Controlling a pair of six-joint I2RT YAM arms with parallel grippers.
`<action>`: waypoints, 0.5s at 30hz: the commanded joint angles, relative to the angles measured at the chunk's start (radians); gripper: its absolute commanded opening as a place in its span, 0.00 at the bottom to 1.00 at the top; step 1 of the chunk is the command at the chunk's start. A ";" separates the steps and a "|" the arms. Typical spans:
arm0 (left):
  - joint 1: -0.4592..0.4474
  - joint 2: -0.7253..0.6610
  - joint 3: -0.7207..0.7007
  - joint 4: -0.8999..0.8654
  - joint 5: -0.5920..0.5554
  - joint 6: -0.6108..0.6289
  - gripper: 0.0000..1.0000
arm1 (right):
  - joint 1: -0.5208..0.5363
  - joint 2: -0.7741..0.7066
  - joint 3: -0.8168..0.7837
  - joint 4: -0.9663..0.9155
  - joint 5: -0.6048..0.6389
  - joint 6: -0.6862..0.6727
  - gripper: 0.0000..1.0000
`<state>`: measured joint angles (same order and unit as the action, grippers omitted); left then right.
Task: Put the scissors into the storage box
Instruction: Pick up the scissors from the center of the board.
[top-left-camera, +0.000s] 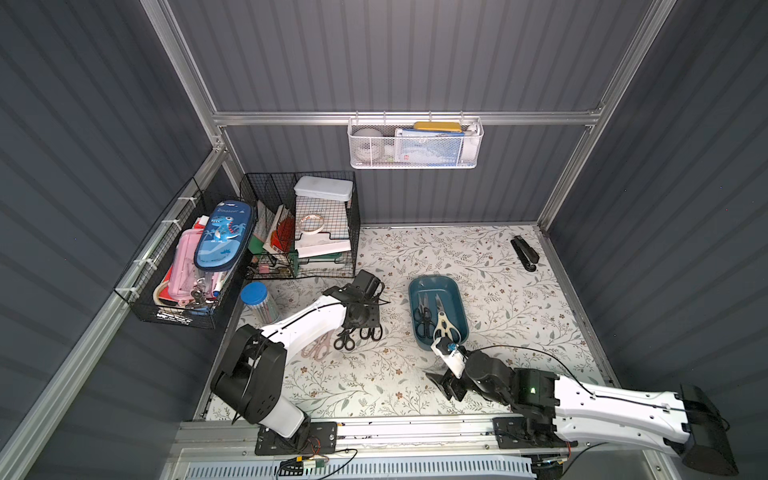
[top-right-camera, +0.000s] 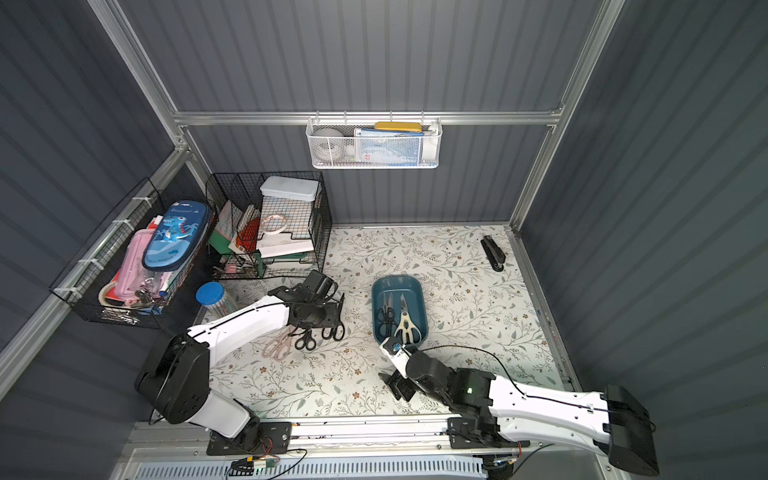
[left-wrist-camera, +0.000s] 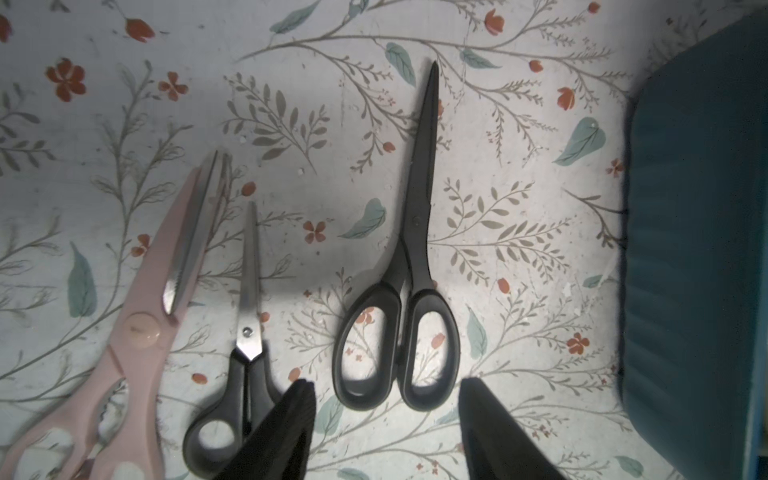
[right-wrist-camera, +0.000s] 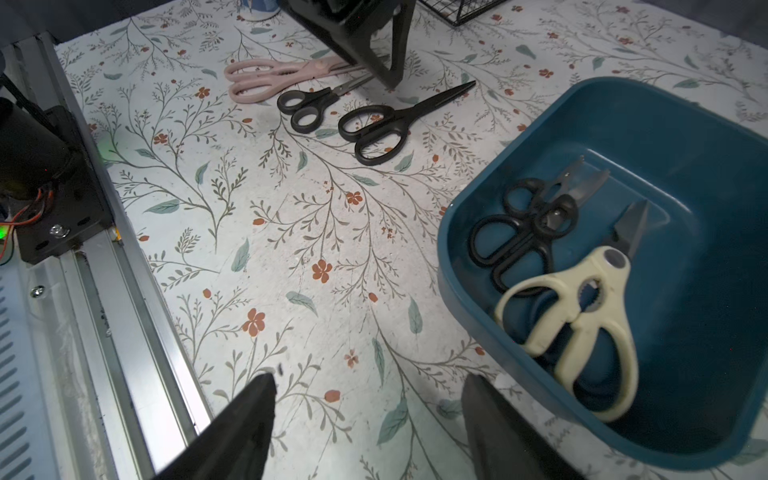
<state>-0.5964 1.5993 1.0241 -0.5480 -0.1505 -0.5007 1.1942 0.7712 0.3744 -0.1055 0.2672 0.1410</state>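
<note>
A: So why does the left gripper (left-wrist-camera: 386, 382) hang over that spot?

B: Its jaws stand apart with nothing between them, straddling the handle loops of the large black scissors (left-wrist-camera: 415, 232). I'd guess that pair is the next pick. It lies nearest the storage box (top-left-camera: 440, 286), so it makes the shortest carry.

A: And the other loose pairs?

B: The small black-handled scissors (left-wrist-camera: 249, 332) and the pink shears (left-wrist-camera: 141, 332) lie alongside it on the table (top-left-camera: 519, 332), further toward the left edge. All three have handles toward the front edge and blades toward the back. They lie roughly parallel, which leaves room for fingers to come down between them.

A: Where's the box?

B: About mid-table, long side running front to back. Inside lie the cream shears (right-wrist-camera: 582, 316) and what look like two black-handled pairs (right-wrist-camera: 523, 232), overlapping. Their blades also point toward the back edge, probably because they only fit along the box's length.

A: The right gripper (right-wrist-camera: 369, 377)?

B: Open and empty, low by the front edge, just beside the box's near end. It is likely there to keep out of the left arm's path.
</note>
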 joint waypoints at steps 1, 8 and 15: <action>0.004 0.055 0.033 0.013 0.038 0.037 0.60 | 0.006 -0.081 -0.064 0.056 0.091 -0.009 0.77; 0.004 0.107 0.042 0.018 0.013 0.053 0.51 | 0.006 -0.110 -0.075 0.056 0.104 -0.008 0.78; 0.003 0.133 0.031 0.015 -0.037 0.052 0.46 | 0.007 -0.042 -0.036 0.027 0.120 0.006 0.78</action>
<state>-0.5964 1.7252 1.0515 -0.5316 -0.1627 -0.4618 1.1957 0.7185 0.3050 -0.0727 0.3595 0.1402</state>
